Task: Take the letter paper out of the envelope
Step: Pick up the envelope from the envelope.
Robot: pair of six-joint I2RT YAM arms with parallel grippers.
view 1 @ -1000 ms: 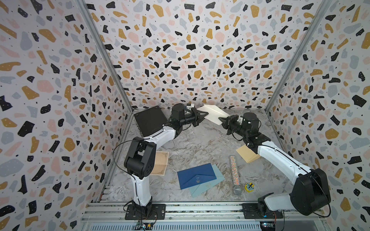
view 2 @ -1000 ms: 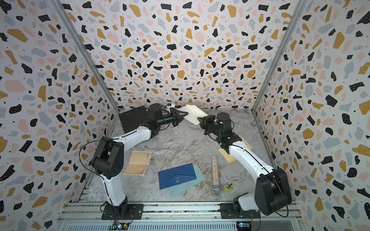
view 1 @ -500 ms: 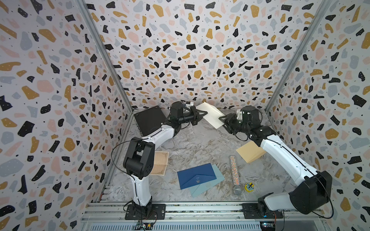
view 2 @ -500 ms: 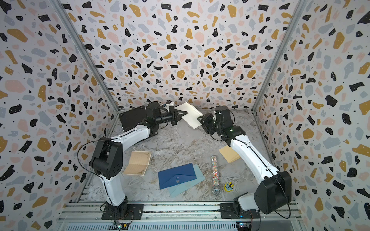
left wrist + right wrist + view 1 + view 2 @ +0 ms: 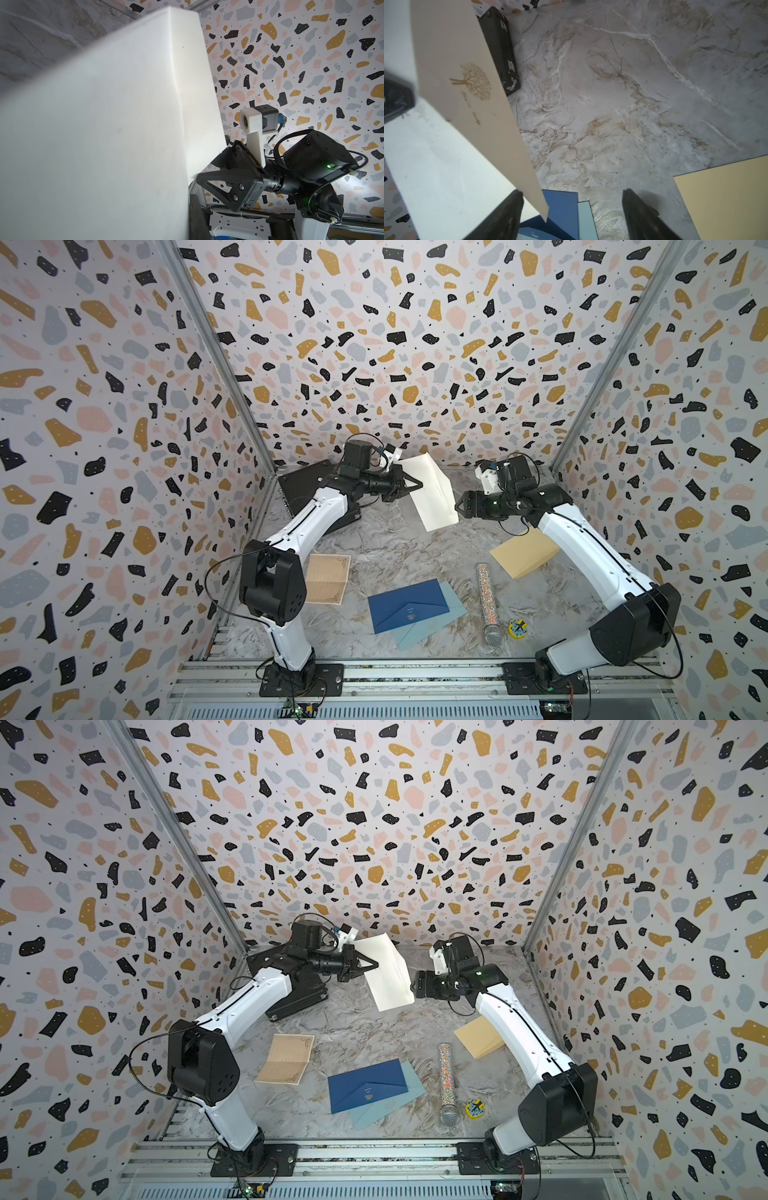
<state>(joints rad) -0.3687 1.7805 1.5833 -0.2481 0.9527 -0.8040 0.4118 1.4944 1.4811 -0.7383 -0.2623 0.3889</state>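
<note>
A cream envelope [image 5: 430,493] [image 5: 386,973] hangs tilted in the air at the back centre. My left gripper [image 5: 419,486] [image 5: 375,965] is shut on its left edge, and it fills the left wrist view [image 5: 104,124]. Its beige flap with a gold tree [image 5: 473,81] hangs open. The flap's tip lies between the fingers of my right gripper [image 5: 572,192] [image 5: 458,506], which is open at the envelope's lower right corner. The letter paper is hidden.
On the marble table lie a black case [image 5: 307,485] at the back left, an ornate tan sheet [image 5: 328,578], a dark blue envelope [image 5: 405,610] on a pale blue sheet [image 5: 455,605], a glitter tube [image 5: 488,601], a yellow trinket [image 5: 518,628] and a tan envelope [image 5: 523,553] under my right forearm.
My right gripper was shut and has opened. The envelope has swung from nearly flat to hanging steeply from my left gripper. My right arm has drawn slightly lower along the envelope.
</note>
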